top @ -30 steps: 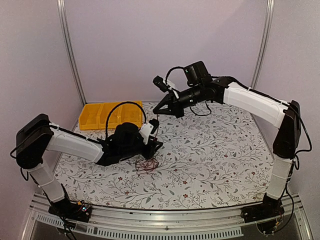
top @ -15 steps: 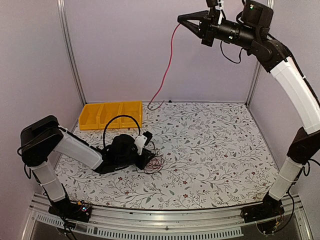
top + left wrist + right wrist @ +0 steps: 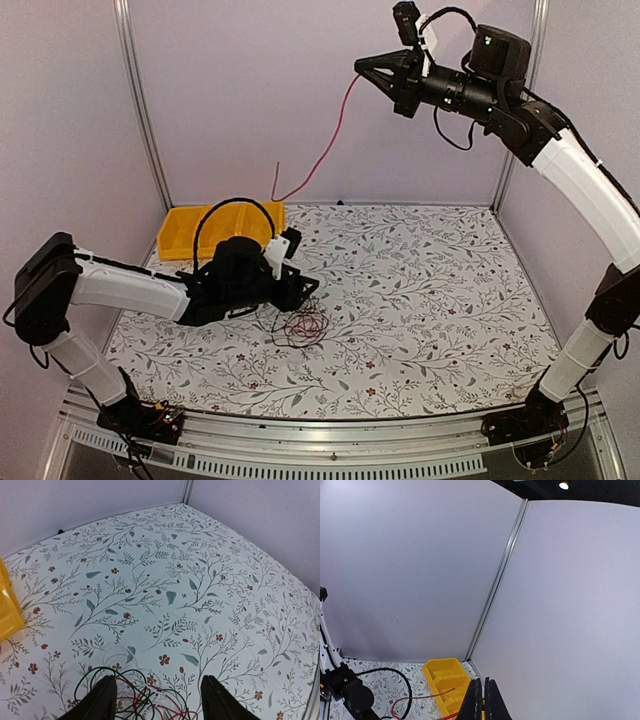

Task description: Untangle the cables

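Right gripper (image 3: 362, 68) is raised high near the back wall (image 3: 250, 90), its jaws pressed together on one end of the red cable (image 3: 325, 150). From the fingertips that cable drops in a long slant toward the yellow bin (image 3: 185, 232), and its lower end curls upward above the bin's far right corner; whether it touches the bin I cannot tell. In the right wrist view the closed fingers (image 3: 476, 702) point level toward the walls, above the bin (image 3: 445, 677), with the red cable (image 3: 420, 698) running across it.

Left gripper (image 3: 305, 290) sits low over the table (image 3: 430, 300), right of the bin, jaws spread apart and holding nothing. The tangle (image 3: 300, 325) of thin red, black and pale cables lies loose on the floral cloth just in front of it. In the left wrist view the tangle (image 3: 135, 695) sits on the cloth between and below the two fingers of the left gripper (image 3: 159, 697), and the bin (image 3: 7, 610) shows at the left edge
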